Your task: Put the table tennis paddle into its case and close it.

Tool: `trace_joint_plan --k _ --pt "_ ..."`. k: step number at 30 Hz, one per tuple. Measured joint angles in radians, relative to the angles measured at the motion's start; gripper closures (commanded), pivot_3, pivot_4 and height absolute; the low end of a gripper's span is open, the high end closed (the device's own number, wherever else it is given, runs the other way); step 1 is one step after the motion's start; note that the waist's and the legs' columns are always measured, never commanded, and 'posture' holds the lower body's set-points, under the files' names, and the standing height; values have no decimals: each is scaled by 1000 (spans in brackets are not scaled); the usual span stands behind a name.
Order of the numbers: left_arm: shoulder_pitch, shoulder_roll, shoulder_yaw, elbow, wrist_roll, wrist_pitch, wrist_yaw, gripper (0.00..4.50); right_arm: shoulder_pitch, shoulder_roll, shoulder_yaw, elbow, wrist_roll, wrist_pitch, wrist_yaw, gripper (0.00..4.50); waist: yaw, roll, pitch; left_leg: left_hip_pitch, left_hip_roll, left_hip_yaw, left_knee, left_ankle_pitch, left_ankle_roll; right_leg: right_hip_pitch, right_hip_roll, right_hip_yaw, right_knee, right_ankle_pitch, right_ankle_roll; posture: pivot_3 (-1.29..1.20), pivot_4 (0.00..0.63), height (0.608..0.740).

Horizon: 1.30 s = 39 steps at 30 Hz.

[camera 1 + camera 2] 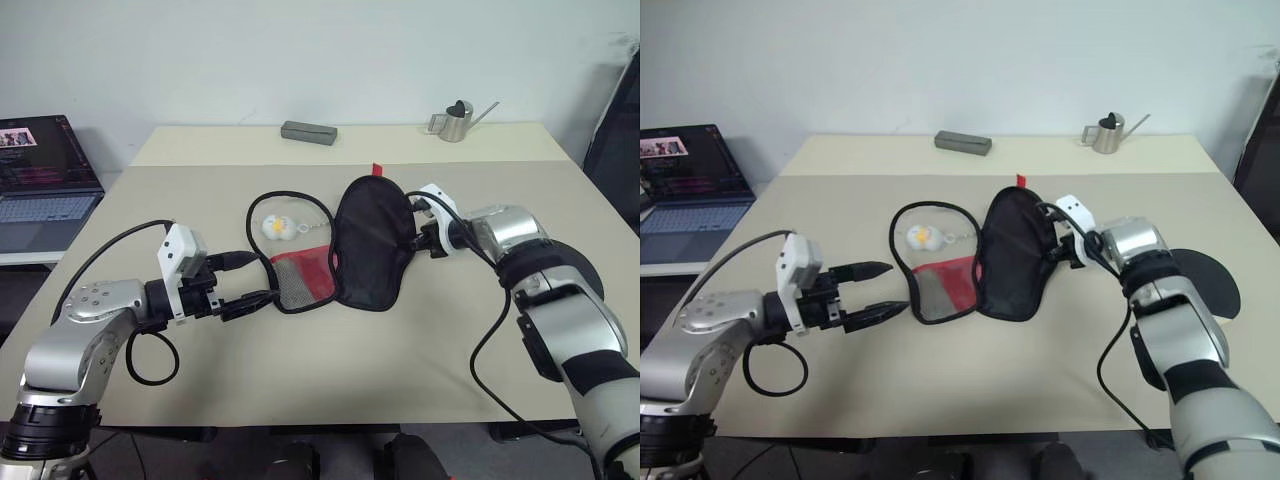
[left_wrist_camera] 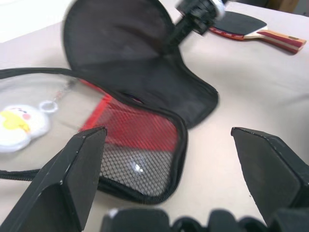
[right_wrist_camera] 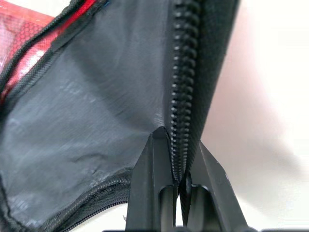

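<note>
Case (image 1: 368, 243) open on table (image 1: 300, 380), right gripper (image 1: 418, 232) clamping zipper edge; left gripper (image 1: 880, 290) wide, empty; paddle (image 2: 251, 30) behind.

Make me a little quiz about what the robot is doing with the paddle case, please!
1. True or false: the case lies zipped shut on the table.
2. What is the right gripper pinching? A) the ball charm B) the case's zipper edge C) the table tennis paddle
3. Fill in: the left gripper has its fingers ____.

Key: 1 false, it is open. 2 B. 3 open.
</note>
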<state>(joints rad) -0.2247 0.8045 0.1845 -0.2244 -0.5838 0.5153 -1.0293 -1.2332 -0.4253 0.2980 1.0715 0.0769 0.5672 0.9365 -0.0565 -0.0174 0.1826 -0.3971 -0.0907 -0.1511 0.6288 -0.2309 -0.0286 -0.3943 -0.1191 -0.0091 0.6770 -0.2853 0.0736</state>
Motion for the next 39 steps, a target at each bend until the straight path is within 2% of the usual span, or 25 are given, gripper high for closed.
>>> trace_joint_plan --k 12,15,18,28,39 --pt "-1 -7 -4 -1 1 1 14 0 -57 47 -15 192 -153 -231 -70 4466 -1 0 0 -2 0 0 0 1 -2 -2 0 1 1 0 0 0 150 740" --pt "-1 -8 -4 -1 1 1 15 0 -58 52 -34 202 -174 -261 -102 3865 -1 0 0 -2 0 0 0 1 -2 -3 0 1 1 0 0 0 150 740" --pt "-2 -13 -7 -1 1 1 15 0 -64 52 -43 216 -190 -286 -131 2967 -1 0 0 -2 0 1 0 1 -2 -3 0 1 1 0 0 0 150 740" --pt "-11 -18 -24 0 2 0 15 0 -102 41 -125 232 -211 -344 -254 2967 -1 0 0 -2 0 1 0 1 -2 -4 0 2 1 0 0 0 150 740" --pt "-37 -25 -42 11 15 -1 9 0 -114 -5 -203 233 -198 -314 -215 2967 -7 0 0 -2 0 3 0 1 -2 -4 0 3 2 0 0 0 150 740"
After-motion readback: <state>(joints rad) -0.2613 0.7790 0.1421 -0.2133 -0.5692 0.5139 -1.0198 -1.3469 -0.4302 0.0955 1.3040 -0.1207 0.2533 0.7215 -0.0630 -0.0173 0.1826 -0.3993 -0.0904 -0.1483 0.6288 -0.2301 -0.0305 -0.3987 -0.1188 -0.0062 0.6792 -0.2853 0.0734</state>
